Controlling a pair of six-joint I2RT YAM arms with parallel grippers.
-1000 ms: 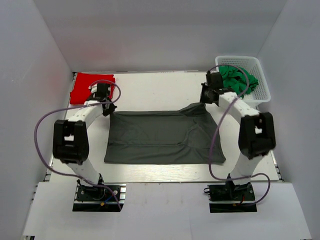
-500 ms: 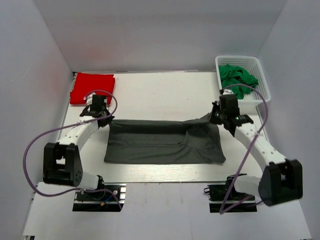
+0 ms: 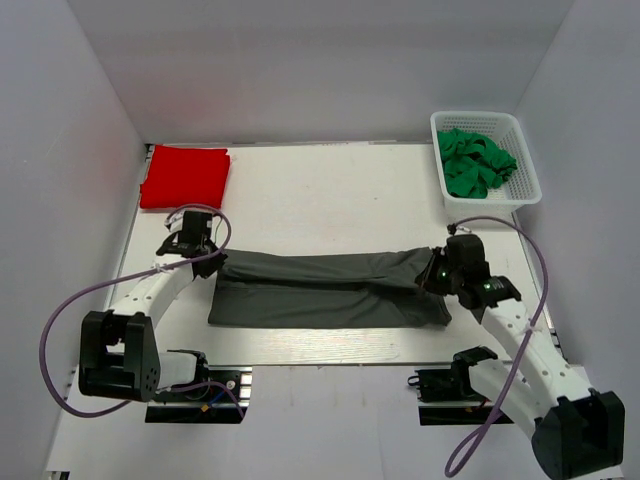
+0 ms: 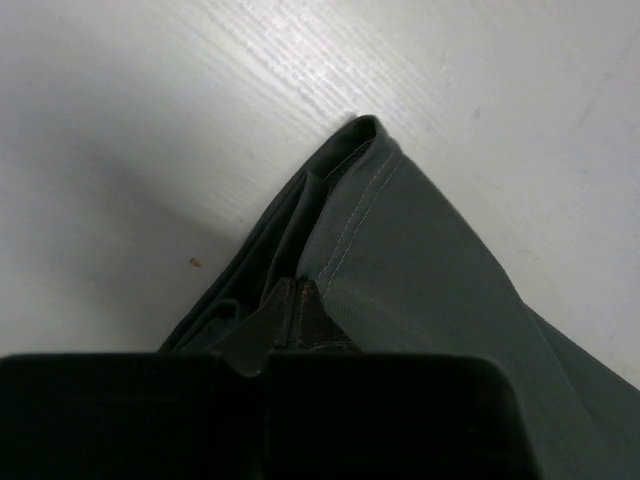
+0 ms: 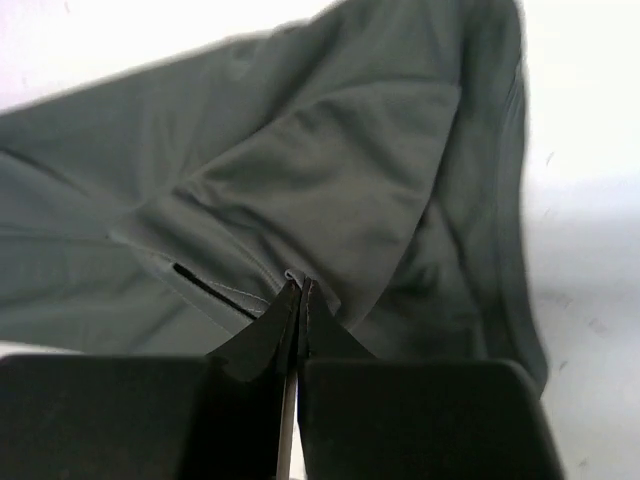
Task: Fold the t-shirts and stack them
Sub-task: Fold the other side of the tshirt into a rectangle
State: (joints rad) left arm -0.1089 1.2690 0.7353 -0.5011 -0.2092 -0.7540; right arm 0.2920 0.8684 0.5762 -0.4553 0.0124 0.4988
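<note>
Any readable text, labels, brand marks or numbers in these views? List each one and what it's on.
No text reads in any view.
grey shirt: plain, with no print or tag showing in the top view or either wrist view.
red shirt: plain.
basket and green cloth: no markings.
base plates: small coloured specks, too small to tell whether they are labels.

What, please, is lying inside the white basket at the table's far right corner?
Crumpled green cloth fills the white basket. Whatever lies beneath it, and the basket's floor, is covered.
</note>
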